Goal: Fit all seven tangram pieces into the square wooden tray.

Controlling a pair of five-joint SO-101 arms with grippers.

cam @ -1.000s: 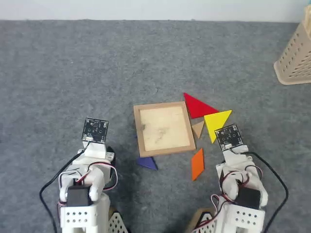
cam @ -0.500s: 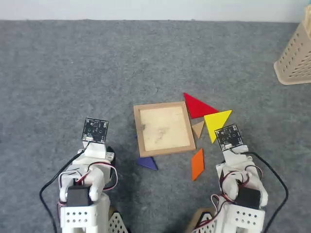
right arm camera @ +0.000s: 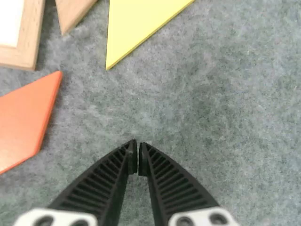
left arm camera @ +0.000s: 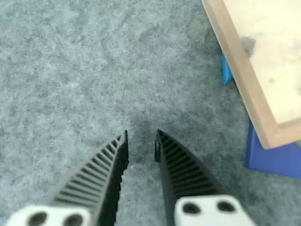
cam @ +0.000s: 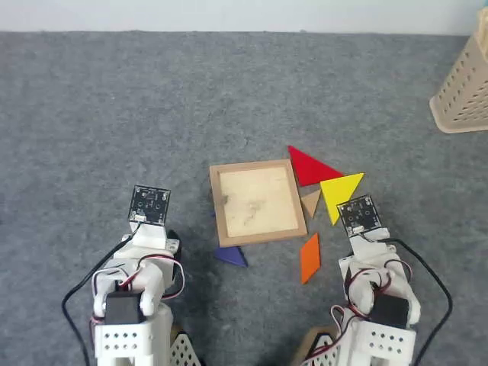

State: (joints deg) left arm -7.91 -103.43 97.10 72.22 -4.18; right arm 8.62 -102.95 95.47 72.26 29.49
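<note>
Grey carpet (cam: 152,99) from near edge to far. Pale wall strip (cam: 229,15) beyond. Slotted beige basket (cam: 463,84) at far right.

Left arm (cam: 133,290) and right arm (cam: 374,290) folded back at near edge, wrists pitched down over carpet. Left claw (left arm camera: 141,134) low over bare carpet, off tray's left side, tips a little apart. Right claw (right arm camera: 137,143) over carpet, just near of orange and yellow pieces, tips closed on each other, gripping no piece.

Counted: one tray (cam: 252,163), centre, floor bare wood. Six pieces made out, all outside it:
- orange parallelogram (cam: 309,258), off near-right corner
- dark blue triangle (cam: 231,256), at near-left corner
- small blue piece (left arm camera: 227,70), tucked at left rim
- wood triangle (cam: 310,202), against right rim
- yellow triangle (cam: 338,192), just right of wood one
- red triangle (cam: 309,166), at far-right corner
</note>
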